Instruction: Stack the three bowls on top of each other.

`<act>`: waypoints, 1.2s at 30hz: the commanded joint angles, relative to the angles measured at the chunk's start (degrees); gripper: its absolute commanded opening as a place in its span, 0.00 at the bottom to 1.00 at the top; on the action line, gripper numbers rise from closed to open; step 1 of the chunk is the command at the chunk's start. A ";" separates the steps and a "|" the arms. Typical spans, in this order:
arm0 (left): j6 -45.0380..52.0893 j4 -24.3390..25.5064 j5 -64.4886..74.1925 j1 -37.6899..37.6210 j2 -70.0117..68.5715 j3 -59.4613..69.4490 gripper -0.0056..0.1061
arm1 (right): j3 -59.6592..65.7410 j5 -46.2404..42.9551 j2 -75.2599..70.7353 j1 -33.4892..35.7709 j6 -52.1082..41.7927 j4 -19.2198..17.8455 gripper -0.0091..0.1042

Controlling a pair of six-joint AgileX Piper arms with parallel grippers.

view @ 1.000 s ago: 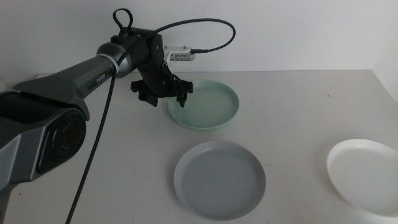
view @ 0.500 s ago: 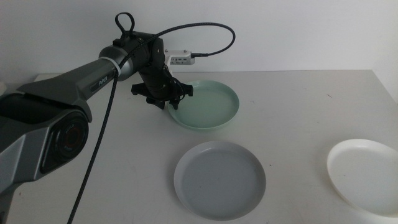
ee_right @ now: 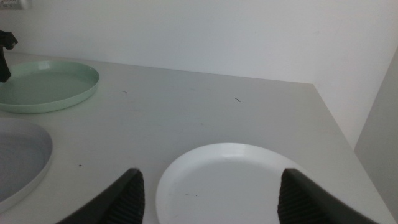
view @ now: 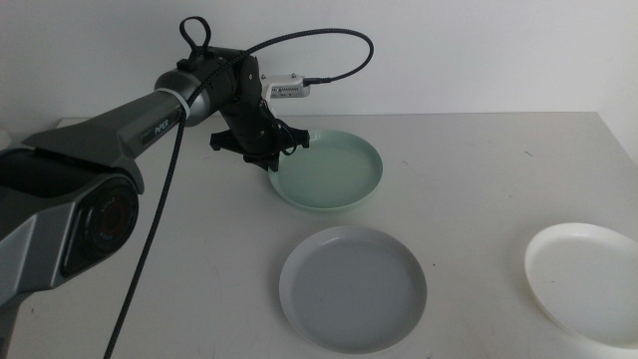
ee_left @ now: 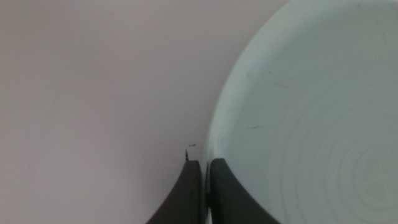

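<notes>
The mint green bowl [view: 334,172] sits at the back middle of the table. My left gripper [view: 271,160] is at its left rim. In the left wrist view that gripper [ee_left: 206,171] is shut on the rim of the mint green bowl [ee_left: 311,112], one jaw inside and one outside. The pale grey bowl [view: 352,287] lies in front of it, near the table's front. The white bowl [view: 588,274] lies at the right front. My right gripper [ee_right: 210,177] is open, hanging back over the near side of the white bowl [ee_right: 242,180], and stays out of the middle view.
The left arm and its black cable [view: 329,40] reach in over the table's back left. A small white box [view: 284,88] rides on the wrist. A white wall [ee_right: 186,31] stands behind the table, whose right edge [view: 623,140] runs close to the white bowl.
The left gripper's jaws have drawn together from a wide spread and now pinch the mint green bowl's left rim. The grey and white bowls have not moved.
</notes>
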 commanded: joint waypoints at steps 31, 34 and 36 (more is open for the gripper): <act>-6.08 1.57 -8.66 -9.94 -41.98 40.67 0.05 | -0.32 -4.66 -1.49 -0.42 -0.24 -0.18 0.56; -6.08 0.02 -11.08 -10.85 -43.29 45.49 0.05 | -0.32 -4.66 -1.49 -0.42 -0.24 -0.18 0.56; -6.03 -0.83 -12.51 -11.50 -43.61 47.96 0.05 | -0.32 -4.66 -1.49 -0.42 -0.24 -0.18 0.56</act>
